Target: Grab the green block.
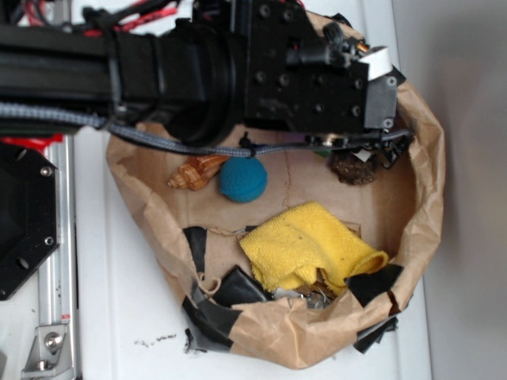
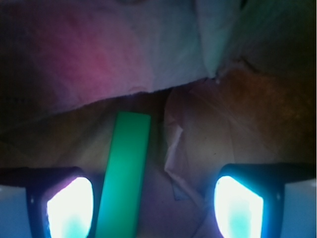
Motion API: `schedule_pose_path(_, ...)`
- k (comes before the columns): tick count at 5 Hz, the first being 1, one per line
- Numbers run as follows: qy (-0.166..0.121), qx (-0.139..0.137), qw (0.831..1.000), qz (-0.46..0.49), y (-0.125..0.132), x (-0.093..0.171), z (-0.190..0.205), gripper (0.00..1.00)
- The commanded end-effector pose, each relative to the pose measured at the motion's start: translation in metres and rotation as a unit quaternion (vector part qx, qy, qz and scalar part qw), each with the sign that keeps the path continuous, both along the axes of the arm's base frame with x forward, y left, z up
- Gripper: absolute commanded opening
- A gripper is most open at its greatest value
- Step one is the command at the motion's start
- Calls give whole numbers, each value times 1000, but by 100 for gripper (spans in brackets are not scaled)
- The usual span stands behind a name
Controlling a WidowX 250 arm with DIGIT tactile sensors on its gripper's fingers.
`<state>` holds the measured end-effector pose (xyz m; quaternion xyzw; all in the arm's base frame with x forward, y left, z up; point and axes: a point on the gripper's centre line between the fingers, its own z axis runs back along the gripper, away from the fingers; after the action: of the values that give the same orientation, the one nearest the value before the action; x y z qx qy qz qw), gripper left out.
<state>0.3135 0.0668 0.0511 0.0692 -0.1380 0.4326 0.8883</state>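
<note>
The green block [image 2: 124, 173] lies flat on the brown paper [image 2: 237, 124] between the spread-apart fingers of the gripper [image 2: 153, 210], just beside one fingertip. It looks stiff, light and smooth, probably slippery; pinching across its narrow width mid-length seems safest.

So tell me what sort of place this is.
Probably a robot lab workbench, not a home. A taped-up brown paper bin sits on a white table holding odd practice items: a seashell, a yellow cloth and a green block, beside a metal rail.
</note>
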Motion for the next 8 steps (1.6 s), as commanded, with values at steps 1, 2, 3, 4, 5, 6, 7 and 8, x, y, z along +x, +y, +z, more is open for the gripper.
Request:
schedule_pose_path(1, -27, 17, 999, 7, 2, 7, 4, 100)
schedule_pose_path(2, -13, 18, 1000, 15, -5, 8, -16, 100)
schedule_pose_path(3, -3, 10, 1000, -4, -20, 2, -16, 0)
schedule_pose_path(4, -20, -3, 999, -46, -29, -5, 10, 0)
schedule_pose_path(5, -52, -21, 989, -138, -33, -16, 57, 0)
schedule_pose_path(6, -96, -20, 962, -254, -29, -27, 101, 0)
schedule_pose_path(7, -48, 14, 955, -294, -39, -32, 123, 0)
schedule_pose_path(8, -21, -27, 924, -382, -42, -30, 116, 0)
